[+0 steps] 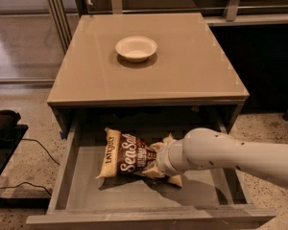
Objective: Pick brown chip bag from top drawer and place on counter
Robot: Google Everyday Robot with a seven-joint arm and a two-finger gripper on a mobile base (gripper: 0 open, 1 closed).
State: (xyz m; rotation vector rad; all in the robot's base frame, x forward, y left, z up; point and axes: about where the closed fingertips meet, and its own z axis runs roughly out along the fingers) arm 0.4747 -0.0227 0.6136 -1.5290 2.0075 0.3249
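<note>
The brown chip bag (127, 156) lies in the open top drawer (81, 186), left of centre, with its white lettering facing up. My gripper (168, 174) reaches in from the right on a white arm (230, 155) and is closing on the bag's crumpled right end. The bag's left part is tilted up a little, with a dark shadow on the drawer floor under it. The wrist hides most of the grip. The tan counter (182, 75) is above the drawer.
A white bowl (136, 48) stands on the counter at the back centre. The drawer's front panel (149, 218) is at the bottom of the view. A dark object and cables (5, 128) lie on the speckled floor at left.
</note>
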